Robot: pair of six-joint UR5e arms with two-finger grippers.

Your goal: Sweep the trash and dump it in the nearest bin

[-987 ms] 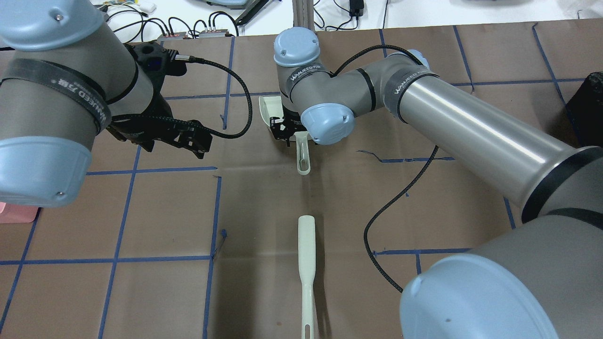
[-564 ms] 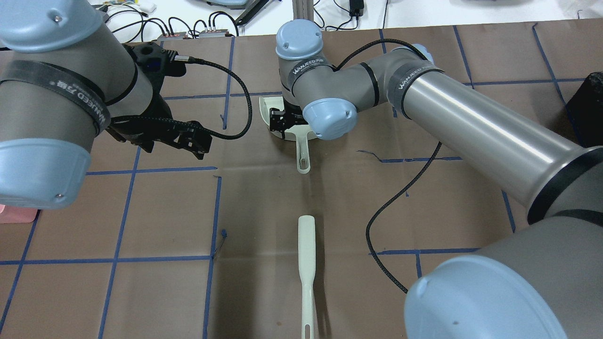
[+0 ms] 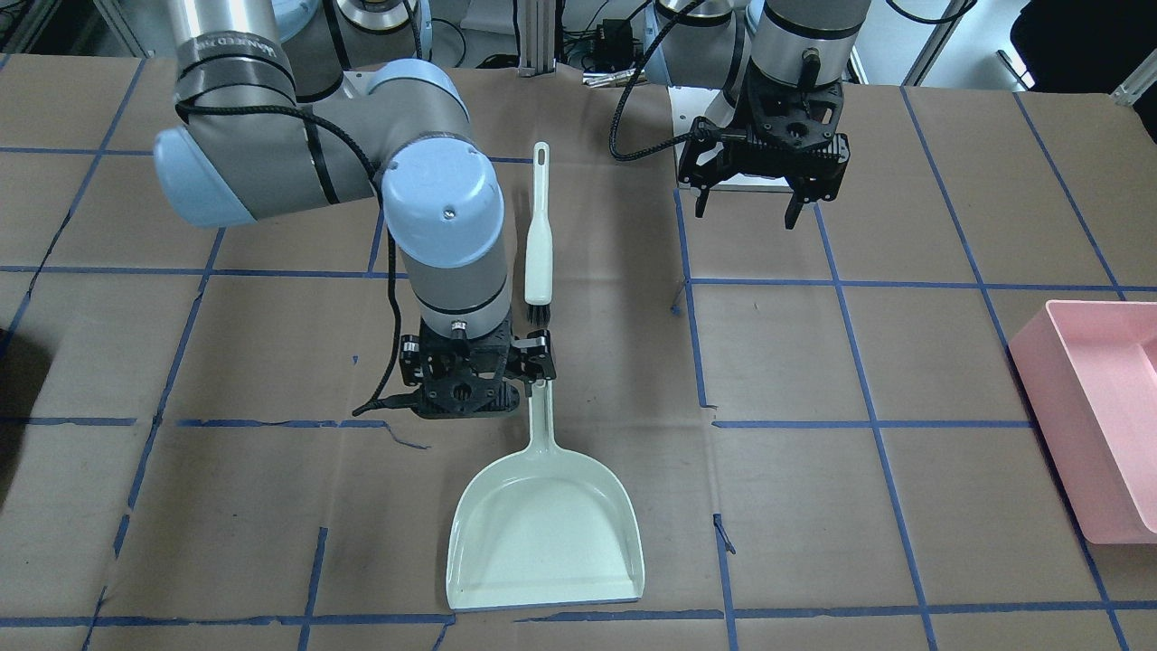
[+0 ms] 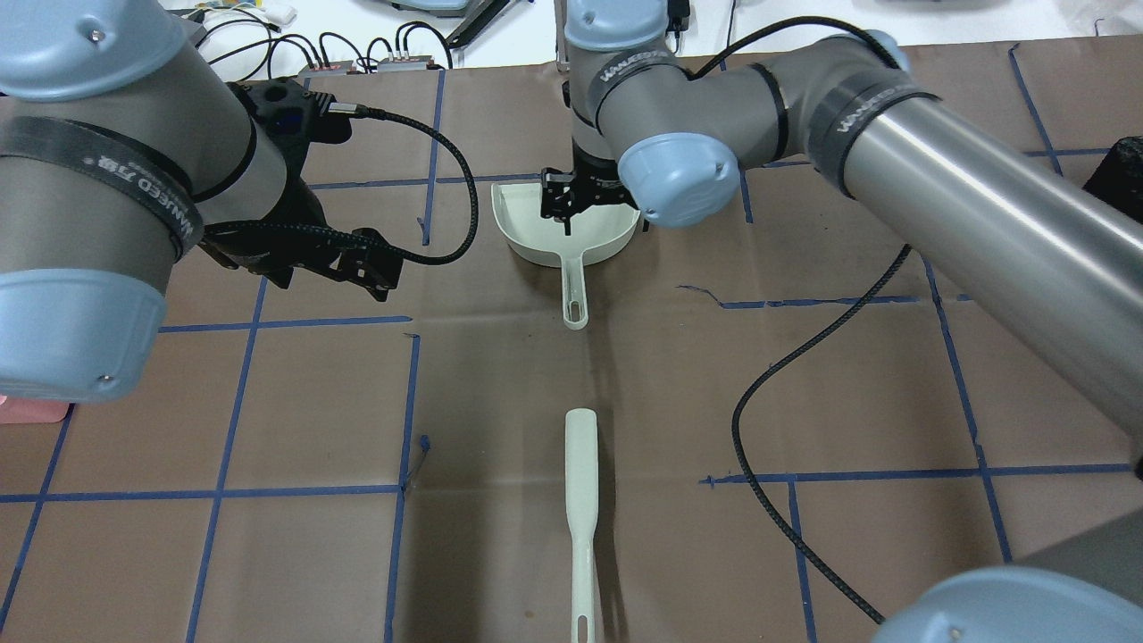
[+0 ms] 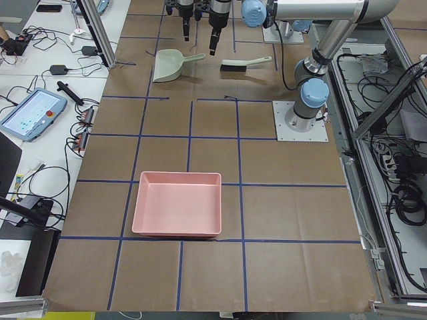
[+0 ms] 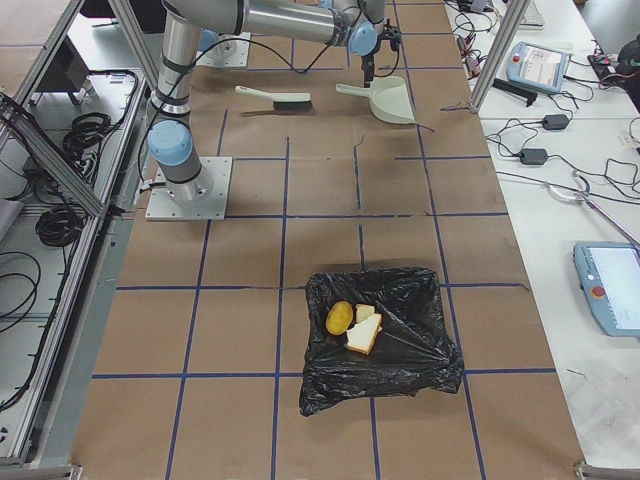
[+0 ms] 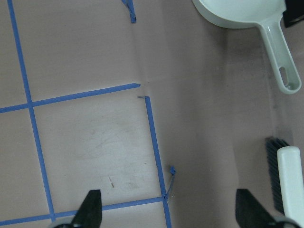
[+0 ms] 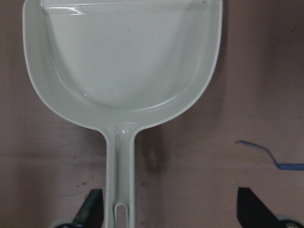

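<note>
1. The trash lies in the black-lined bin [image 6: 410, 350] at the table's end on the robot's right. It is a yellow potato-like lump [image 6: 339, 317] with the white bread pieces [image 6: 364, 334] touching it, well apart from both arms. Judged from that, the dumping looks done.
2. The dustpan [image 3: 547, 533] sits flat and empty on the table. The brush [image 3: 539, 244] lies in line with its handle, just beyond the handle's end.
3. One risk is a nudged pan. In the right wrist view the handle sits off-centre, close to one fingertip [image 8: 92, 209]. A sideways move made while the gripper is down at the handle could drag or spin the dustpan.
4. A second risk applies if a grasp is intended. Closing on an off-centre handle would likely twist the pan instead of seating it squarely.
5. The right gripper [image 8: 168, 211] hovers over the dustpan's handle with its jaws spread wide and holds nothing. No finger brushes the handle.
6. The left gripper [image 3: 747, 208] hangs above bare table, also spread wide and empty, touching nothing. The brush lies near it. The pink bin [image 3: 1094, 416] stands on that side of the table.
</note>
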